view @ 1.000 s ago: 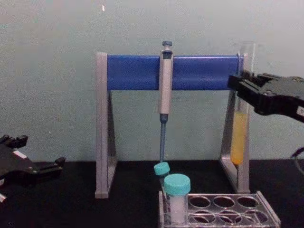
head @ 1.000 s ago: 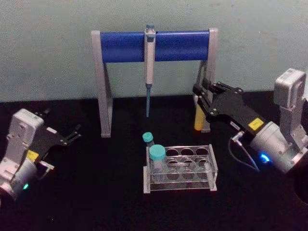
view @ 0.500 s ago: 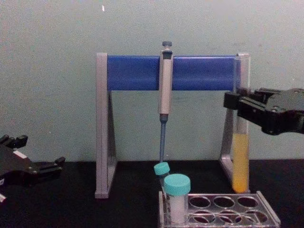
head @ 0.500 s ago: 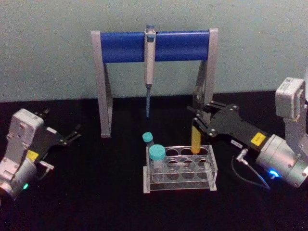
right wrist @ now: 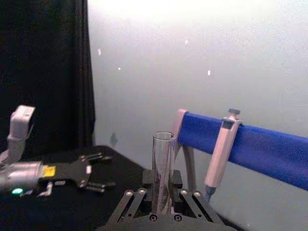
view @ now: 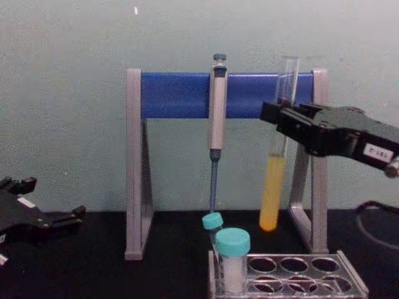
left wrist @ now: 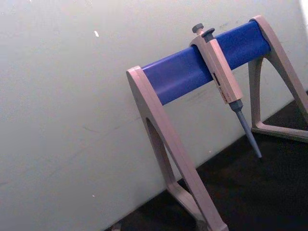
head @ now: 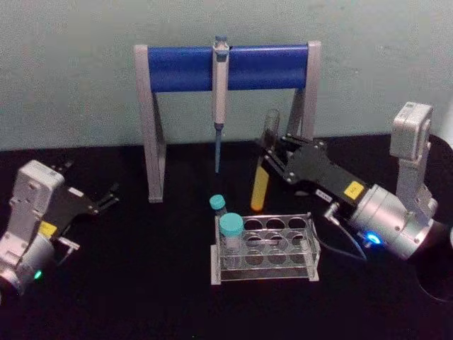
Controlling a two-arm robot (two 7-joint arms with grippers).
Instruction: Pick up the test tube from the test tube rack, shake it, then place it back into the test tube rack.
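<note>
1. In the chest view, my right gripper (view: 278, 118) is clamped on the test tube (view: 273, 187) at its clear upper part, above the yellow liquid. The tube hangs tilted, with its round bottom leaning to my left, in the air above the test tube rack (view: 293, 280).
2. The head view adds depth. The tube (head: 261, 183) slants down from my right gripper (head: 272, 152), its bottom near the rack's (head: 312, 244) far edge.
3. My right wrist view shows the tube's (right wrist: 163, 163) open mouth rising above my fingers (right wrist: 144, 185), which press on either side.
4. My left gripper (head: 88, 180) sits parked at the left with its fingers apart, well apart from the rack.
5. My left wrist view faces the pipette stand (left wrist: 192, 72) and the hanging pipette (left wrist: 224, 82).
</note>
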